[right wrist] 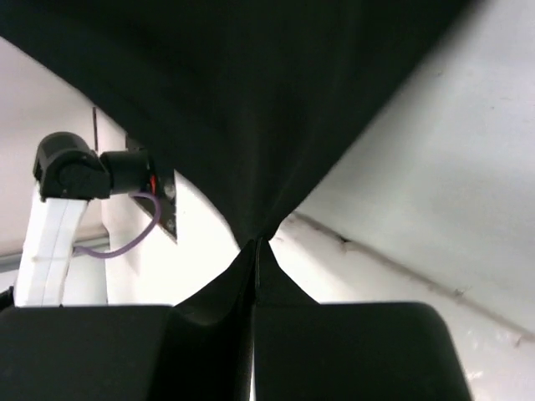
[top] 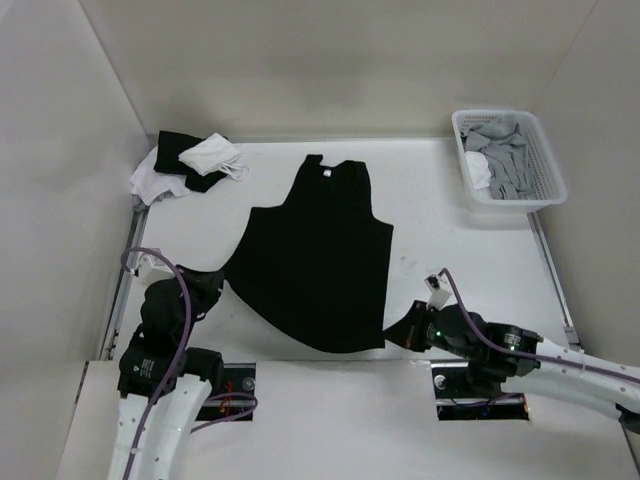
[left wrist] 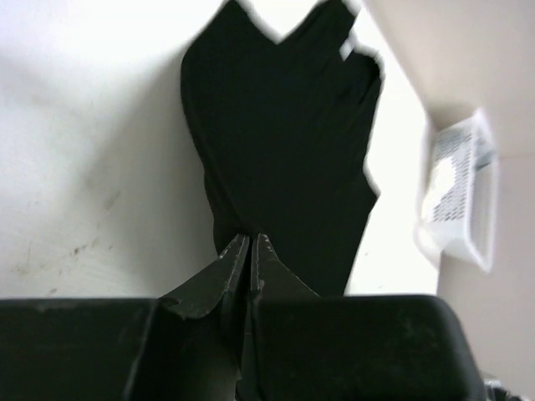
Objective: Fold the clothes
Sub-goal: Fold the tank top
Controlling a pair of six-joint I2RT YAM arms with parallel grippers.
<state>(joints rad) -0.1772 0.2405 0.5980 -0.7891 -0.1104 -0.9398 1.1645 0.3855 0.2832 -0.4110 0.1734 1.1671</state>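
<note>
The clothes [top: 318,255] are one plain black sleeveless garment spread on the white table, straps toward the back wall. My left gripper [top: 222,278] is shut on the garment's near left hem corner; in the left wrist view the clothes [left wrist: 280,134] stretch away from the pinched tips [left wrist: 251,238]. My right gripper [top: 392,335] is shut on the near right hem corner. Seen from the right wrist, the black cloth [right wrist: 251,100] is gathered into a point at the closed tips [right wrist: 261,242] and lifted off the table.
A heap of black and white cloths [top: 190,162] lies at the back left corner. A white basket [top: 515,190] with grey and white garments stands at the back right. Walls enclose the table on three sides. The left arm's base [right wrist: 63,217] shows in the right wrist view.
</note>
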